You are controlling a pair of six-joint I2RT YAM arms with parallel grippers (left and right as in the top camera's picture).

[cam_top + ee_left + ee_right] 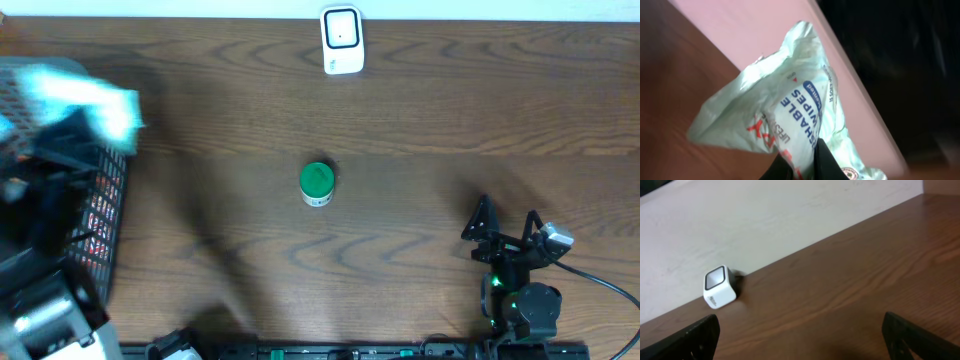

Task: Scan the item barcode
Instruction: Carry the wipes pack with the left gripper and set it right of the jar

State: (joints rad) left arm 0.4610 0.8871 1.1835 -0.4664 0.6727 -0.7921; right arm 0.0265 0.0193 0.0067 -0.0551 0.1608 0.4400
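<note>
Pinched by 1 crumpled edge in the clamped left gripper (801, 161), the soft wipes pack (785, 107) may slip or fold and spoil the scan; the right gripper (507, 228) gapes empty.

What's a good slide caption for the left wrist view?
Left pincer shut on a pale green flushable wipes pack, wooden table behind.

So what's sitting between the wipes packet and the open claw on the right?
A small green-lidded jar stands on the table roughly midway between the wipes packet and the right gripper, seen in the overhead view.
</note>
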